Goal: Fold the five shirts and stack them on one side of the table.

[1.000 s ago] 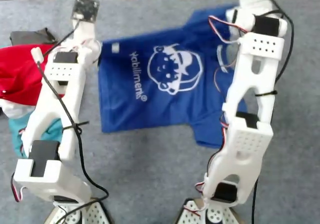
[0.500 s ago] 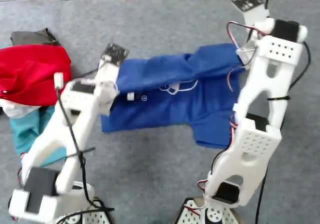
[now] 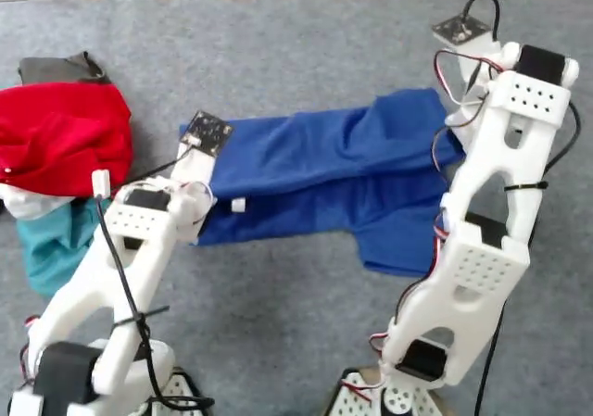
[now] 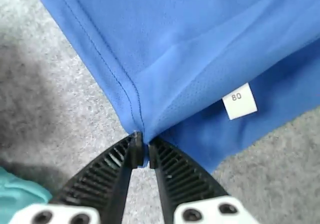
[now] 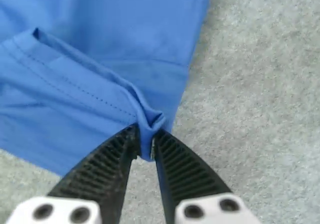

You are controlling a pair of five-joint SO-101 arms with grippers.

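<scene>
left gripper (image 4: 142, 151): black ribbed jaws pinched tight on a corner of the blue fabric t-shirt (image 3: 352, 157)
right gripper (image 5: 145, 139): same deal, clamped on a bunched hem at the other end
shirt spot: doubled over, mid grey felt table (image 3: 278, 55), between both arms
side pile: crumpled red shirt (image 3: 60, 138) on a teal shirt (image 3: 51, 240), by the left arm

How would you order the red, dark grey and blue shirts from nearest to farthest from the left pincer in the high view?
1. Blue shirt: in the left pincer.
2. Red shirt: to its left.
3. Dark grey shirt: beyond that.
</scene>
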